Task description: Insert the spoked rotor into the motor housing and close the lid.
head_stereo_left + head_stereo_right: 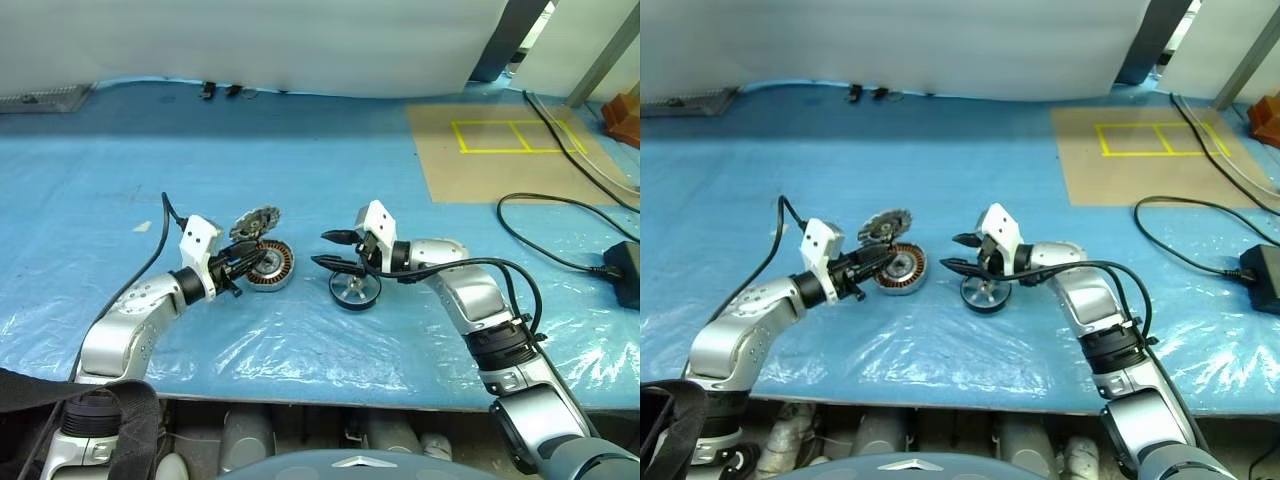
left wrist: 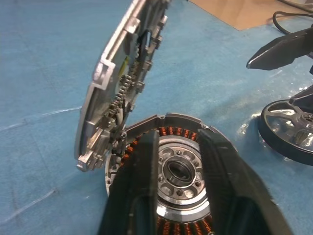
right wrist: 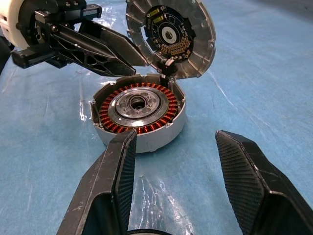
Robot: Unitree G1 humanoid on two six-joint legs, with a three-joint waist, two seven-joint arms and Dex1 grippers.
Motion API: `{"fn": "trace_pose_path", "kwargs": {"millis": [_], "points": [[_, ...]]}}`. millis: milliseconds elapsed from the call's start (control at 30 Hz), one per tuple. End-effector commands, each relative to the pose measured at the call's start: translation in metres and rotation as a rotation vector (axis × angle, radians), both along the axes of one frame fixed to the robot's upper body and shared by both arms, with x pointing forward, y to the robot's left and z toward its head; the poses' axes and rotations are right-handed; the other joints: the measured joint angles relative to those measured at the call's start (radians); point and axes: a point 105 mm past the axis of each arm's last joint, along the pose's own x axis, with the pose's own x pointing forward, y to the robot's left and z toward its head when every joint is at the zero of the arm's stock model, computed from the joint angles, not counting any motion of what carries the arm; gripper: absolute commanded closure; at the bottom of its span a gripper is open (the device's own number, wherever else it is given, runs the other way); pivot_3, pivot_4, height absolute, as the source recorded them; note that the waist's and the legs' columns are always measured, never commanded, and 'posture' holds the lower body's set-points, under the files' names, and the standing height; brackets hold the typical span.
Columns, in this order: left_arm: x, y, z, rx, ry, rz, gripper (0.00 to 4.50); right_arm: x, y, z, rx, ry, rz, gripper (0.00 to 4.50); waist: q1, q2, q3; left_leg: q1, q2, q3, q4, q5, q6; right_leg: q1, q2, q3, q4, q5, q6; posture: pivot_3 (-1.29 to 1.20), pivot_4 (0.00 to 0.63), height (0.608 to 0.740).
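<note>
On the blue plastic sheet covering the table, the motor housing is sitting open, copper windings ringing a pale centre and nothing else inside. Its lid is standing tilted up at the housing's far rim, seemingly hinged there. The left gripper is reaching in from nine o'clock of the housing, its fingers close together and apparently propping the raised lid, though I cannot tell whether they are pinching anything. The spoked rotor is lying flat on the sheet at three o'clock of the housing, well apart from it, axle pointing up. The right gripper is hanging directly over the rotor with its jaws apart and empty, pointing towards the housing. That arm is clearly the nearer one, but it is holding nearly still.
</note>
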Motion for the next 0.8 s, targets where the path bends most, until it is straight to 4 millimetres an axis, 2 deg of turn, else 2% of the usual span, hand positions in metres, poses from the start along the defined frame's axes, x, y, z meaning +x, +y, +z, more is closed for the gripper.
{"fn": "trace_pose_path", "kwargs": {"millis": [33, 233, 533, 800], "points": [[0.002, -0.008, 0.004, 0.026, -0.044, -0.017, 4.40, 0.000, 0.003, 0.012, 0.021, -0.053, 0.017, 1.89, 0.000, 0.000, 0.000, 0.000, 0.000, 0.000, 0.000, 0.000, 0.000, 0.000, 0.000, 0.000, 0.000, 0.000, 0.000, 0.00, 0.150, 0.740], [0.008, -0.016, 0.002, 0.071, -0.066, -0.019, 4.46, 0.000, 0.004, 0.012, 0.020, -0.056, 0.010, 1.89, 0.000, 0.000, 0.000, 0.000, 0.000, 0.000, 0.000, 0.000, 0.000, 0.000, 0.000, 0.000, 0.000, 0.000, 0.000, 0.00, 0.150, 0.740], [0.007, -0.019, -0.006, 0.116, -0.052, -0.037, 4.46, 0.001, 0.002, 0.011, 0.017, -0.057, 0.002, 1.89, -0.001, 0.000, 0.000, 0.000, 0.000, 0.000, 0.000, 0.000, 0.000, 0.000, 0.000, 0.000, 0.000, 0.000, 0.000, 0.00, 0.150, 0.740], [-0.001, -0.008, -0.009, 0.125, -0.031, -0.013, 4.46, 0.002, 0.002, 0.012, 0.017, -0.056, 0.003, 1.89, -0.001, 0.000, 0.000, 0.000, 0.000, 0.000, -0.001, 0.000, 0.000, 0.000, 0.000, 0.000, 0.000, 0.000, 0.000, 0.00, 0.150, 0.740]]}}
